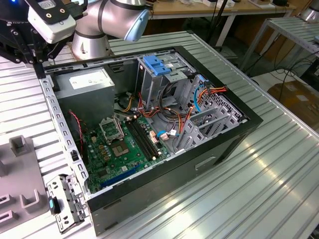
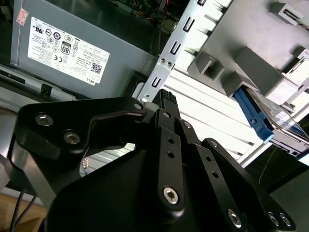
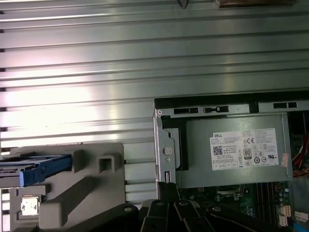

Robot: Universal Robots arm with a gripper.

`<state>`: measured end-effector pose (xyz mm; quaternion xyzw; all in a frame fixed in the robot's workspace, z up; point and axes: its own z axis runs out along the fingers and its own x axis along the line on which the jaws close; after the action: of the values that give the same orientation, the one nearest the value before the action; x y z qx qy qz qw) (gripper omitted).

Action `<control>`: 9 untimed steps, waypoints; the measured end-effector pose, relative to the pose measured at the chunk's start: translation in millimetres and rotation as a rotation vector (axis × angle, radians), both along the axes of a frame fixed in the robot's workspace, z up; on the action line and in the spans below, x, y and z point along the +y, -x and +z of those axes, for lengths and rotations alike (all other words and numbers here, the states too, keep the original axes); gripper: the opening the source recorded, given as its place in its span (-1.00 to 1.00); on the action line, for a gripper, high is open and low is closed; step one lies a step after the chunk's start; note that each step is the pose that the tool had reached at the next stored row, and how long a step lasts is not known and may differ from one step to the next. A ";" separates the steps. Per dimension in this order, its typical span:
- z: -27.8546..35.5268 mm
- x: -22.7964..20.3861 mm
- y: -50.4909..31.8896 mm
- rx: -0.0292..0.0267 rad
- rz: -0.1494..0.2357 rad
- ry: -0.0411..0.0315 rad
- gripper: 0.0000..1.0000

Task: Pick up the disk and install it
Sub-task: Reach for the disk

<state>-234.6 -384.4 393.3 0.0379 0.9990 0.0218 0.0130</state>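
The disk [image 3: 42, 171] lies flat in a grey moulded holder [image 3: 82, 193] beside the computer case; its light-blue side rail faces me, and it appears again in the second wrist view [image 2: 279, 124]. My gripper [image 1: 38, 63] hangs above the case's rear corner at the exterior view's upper left, over the edge by the power supply [image 1: 85, 80]. It is apart from the disk. In both wrist views its black fingers meet at one tip [image 2: 166, 99] [image 3: 167, 189]. The gripper is shut with nothing in it.
The open computer case [image 1: 249, 122] lies on its side on a ribbed metal table [image 1: 269, 184]. Inside are the motherboard [image 1: 124, 144], cables and a metal drive cage with a blue latch [image 1: 157, 64]. A loose metal bracket [image 1: 65, 201] lies by the case's near corner.
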 end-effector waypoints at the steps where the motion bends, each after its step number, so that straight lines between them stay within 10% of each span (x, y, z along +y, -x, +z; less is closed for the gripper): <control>1: 0.0 0.3 1.1 0.0000 0.000 0.0000 -0.79; 9: -0.1 3.2 12.3 -0.0001 0.000 -0.0001 -0.79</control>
<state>-246.9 -381.2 393.3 0.0379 0.9990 0.0219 0.0131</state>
